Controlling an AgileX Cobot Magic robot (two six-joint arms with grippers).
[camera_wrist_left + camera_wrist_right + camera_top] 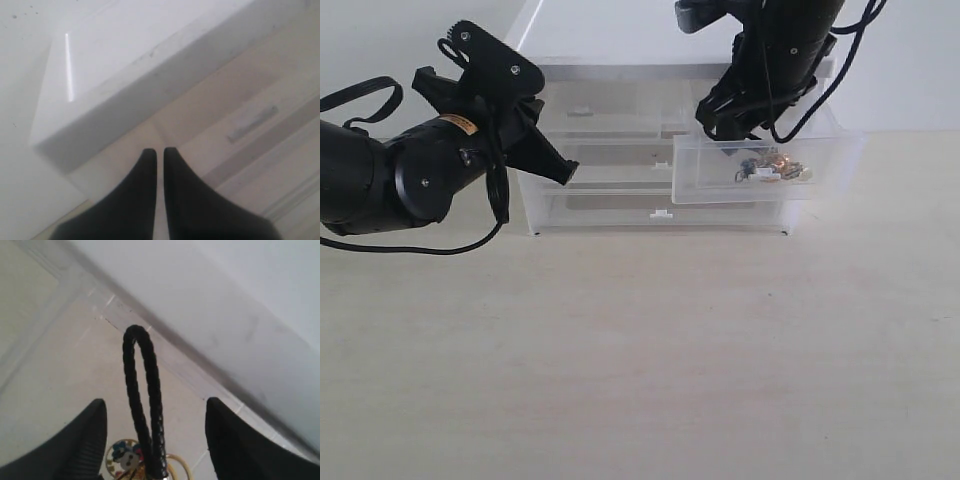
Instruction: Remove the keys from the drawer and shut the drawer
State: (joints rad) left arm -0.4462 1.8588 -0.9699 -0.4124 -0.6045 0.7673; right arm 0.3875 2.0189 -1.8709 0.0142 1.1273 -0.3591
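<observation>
Clear plastic drawer (pixel 760 182) stands pulled out, right side of white cabinet (pixel 620 45) | keys (pixel 775 168) lie inside | right tool (pixel 155 405) apart, straddling their black cord loop (pixel 131 370) | left tool (pixel 159 152) together, beside the cabinet's left front corner

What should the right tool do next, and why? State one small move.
Probably close the right tool on the black cord loop: its fingers stand open either side of the cord, and the keys lie in the open drawer, not yet lifted.
</observation>
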